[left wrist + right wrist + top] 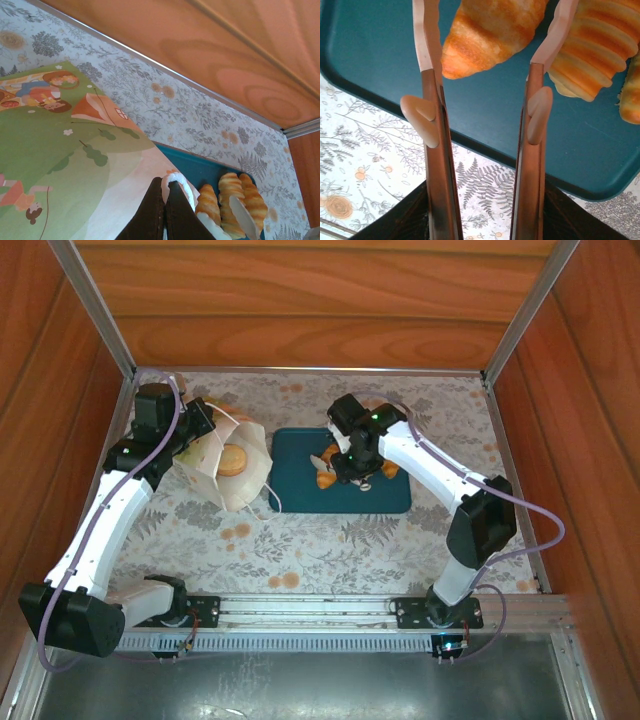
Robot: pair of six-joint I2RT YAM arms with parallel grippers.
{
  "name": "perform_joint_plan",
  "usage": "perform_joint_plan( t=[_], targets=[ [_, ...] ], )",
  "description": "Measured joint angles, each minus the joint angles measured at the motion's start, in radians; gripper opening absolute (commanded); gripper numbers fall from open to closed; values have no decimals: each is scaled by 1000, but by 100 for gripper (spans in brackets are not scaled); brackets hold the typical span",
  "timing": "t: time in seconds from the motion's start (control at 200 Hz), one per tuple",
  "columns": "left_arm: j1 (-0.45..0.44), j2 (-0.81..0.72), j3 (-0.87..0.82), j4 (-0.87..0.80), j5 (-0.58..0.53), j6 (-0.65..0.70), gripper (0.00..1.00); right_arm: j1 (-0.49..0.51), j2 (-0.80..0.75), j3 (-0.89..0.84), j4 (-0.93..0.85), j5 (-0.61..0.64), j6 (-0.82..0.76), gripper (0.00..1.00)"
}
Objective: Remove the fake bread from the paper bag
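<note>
fake bread, one round golden toy bun (234, 461), sits inside the small white paper gift bag with the green printed panel (222, 490). the bag lies tipped on its side toward the far left corner of the flower-patterned table (300, 550), with its mouth facing up and toward the middle. the left gripper (166, 189) is clenched on the bag's rim by the white cord handle (176, 179), holding the mouth open. just right of the bag, near the middle of the far edge, lies a dark teal plastic tray (290, 455). on it are a glossy orange-brown ridged croissant (490, 30) and a paler ridged roll (600, 45) beside it. the right gripper (357, 472) hangs over the tray, its jaws released and standing either side of the croissant, which seems to rest on the tray. the step in hand looks like setting a piece down. next, the right arm would need to lift clear, cross left to the bag's mouth and close on the bun while the left keeps the bag steady.
</note>
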State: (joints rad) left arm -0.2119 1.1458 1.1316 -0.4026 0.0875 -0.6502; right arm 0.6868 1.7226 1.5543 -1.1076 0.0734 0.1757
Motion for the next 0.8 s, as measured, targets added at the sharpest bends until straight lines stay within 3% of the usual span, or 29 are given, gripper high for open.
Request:
perform_joint_plan(
  t=[0.305,0.515,0.8],
  targets=[
    [0,0,0,0,3,3,0,0,51,26,-24,-48,79,49],
    [0,0,0,0,5,5,0,0,87,43,-57,-33,87,38],
    [0,0,0,0,5,6,0,-6,101,102,-96,46,-37,35]
  ],
)
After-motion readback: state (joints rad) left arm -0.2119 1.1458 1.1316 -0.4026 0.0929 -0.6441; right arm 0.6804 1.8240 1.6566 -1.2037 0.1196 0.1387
